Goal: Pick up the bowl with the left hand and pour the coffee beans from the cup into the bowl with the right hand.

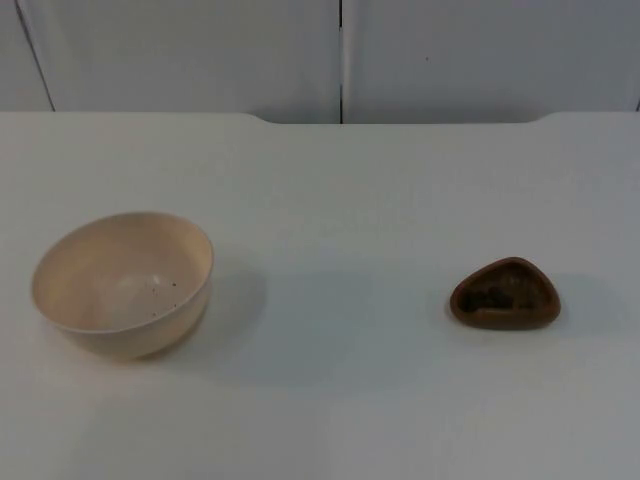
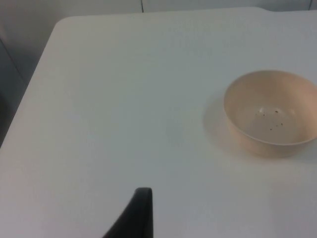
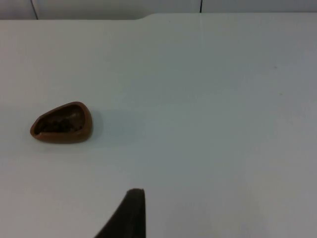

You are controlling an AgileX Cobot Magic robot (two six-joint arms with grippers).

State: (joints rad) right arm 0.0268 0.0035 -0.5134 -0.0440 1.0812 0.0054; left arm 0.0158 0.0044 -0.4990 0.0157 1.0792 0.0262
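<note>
A cream bowl [image 1: 122, 283] stands upright on the left half of the white table, with a few dark specks on its bottom. In the left wrist view the bowl [image 2: 272, 114] lies some way ahead of my left gripper [image 2: 141, 210], which hangs above bare table and touches nothing. A small brown cup [image 1: 505, 294] with a pointed lip stands on the right half, dark coffee beans inside it. My right gripper [image 3: 131, 213] waits well back from the cup [image 3: 63, 123], also over bare table. Both arms hold back from the objects.
The white table [image 1: 330, 200] ends at a grey partition wall [image 1: 340, 50] behind. In the left wrist view the table's left edge [image 2: 29, 94] drops off well away from the bowl. A wide stretch of bare surface separates bowl and cup.
</note>
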